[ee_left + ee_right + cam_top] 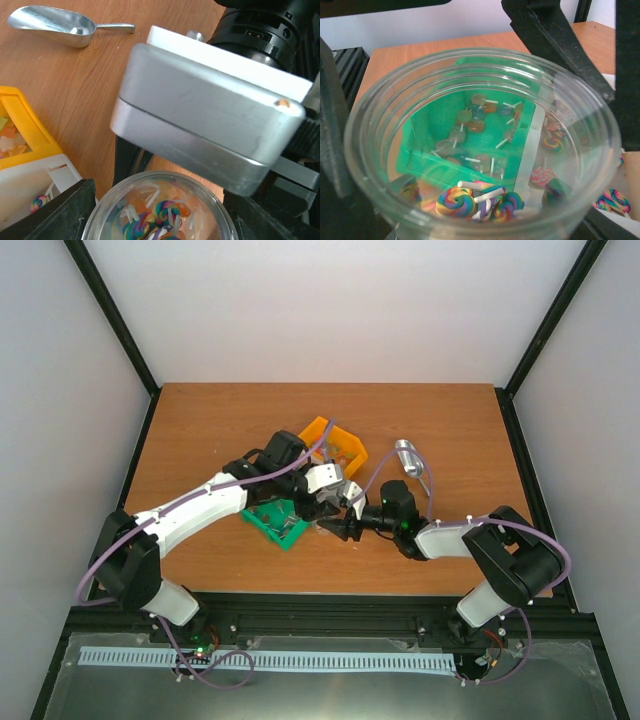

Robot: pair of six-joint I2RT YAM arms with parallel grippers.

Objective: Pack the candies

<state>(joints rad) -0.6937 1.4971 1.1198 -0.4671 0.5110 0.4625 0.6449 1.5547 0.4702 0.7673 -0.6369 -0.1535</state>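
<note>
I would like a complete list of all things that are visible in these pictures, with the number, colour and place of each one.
table: one, brown wood, under everything
orange bin: one, orange, beyond the arms, candies inside
green bin: one, green, below the left arm, candies inside
white bin: one, white, beside the orange bin, candies inside
scoop: one, silver, lying on the table right of the orange bin
jar: one, clear, held at the centre
candies: many, rainbow swirls on white sticks, in the jar and white bin; see-through lollipops in the green bin; orange and yellow-green gummies in the orange bin
left gripper: black, jaws open over the jar
right gripper: black, jaws shut on the jar
</note>
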